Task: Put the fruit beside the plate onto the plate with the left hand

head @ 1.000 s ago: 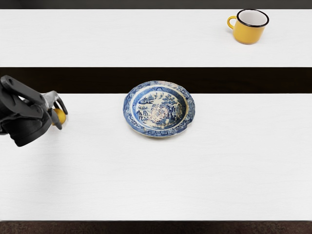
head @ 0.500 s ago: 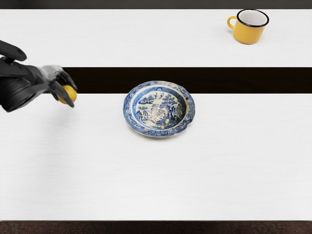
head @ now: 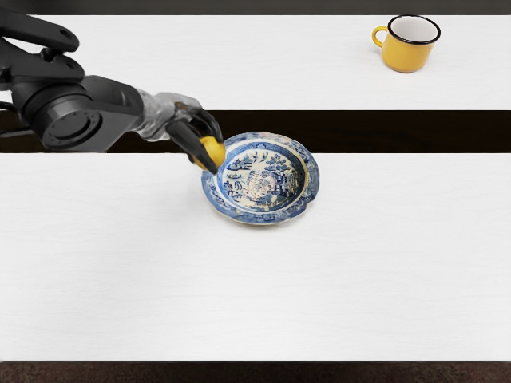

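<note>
My left hand (head: pixel 204 144) reaches in from the left edge, its dark fingers shut on a small yellow-orange fruit (head: pixel 213 151). The fruit hangs over the left rim of the blue-and-white patterned plate (head: pixel 291 203), which lies on the near white table. Part of the fruit is covered by the fingers. Whether the fruit touches the plate I cannot tell. The right arm does not show.
A yellow mug (head: pixel 407 42) with a white inside stands on the far white table (head: pixel 239 64) at the back right. A dark gap runs between the far table and the near table (head: pixel 255 287).
The left hand has lifted the fruit from the table at the far left and carried it rightward to the plate's left rim.
</note>
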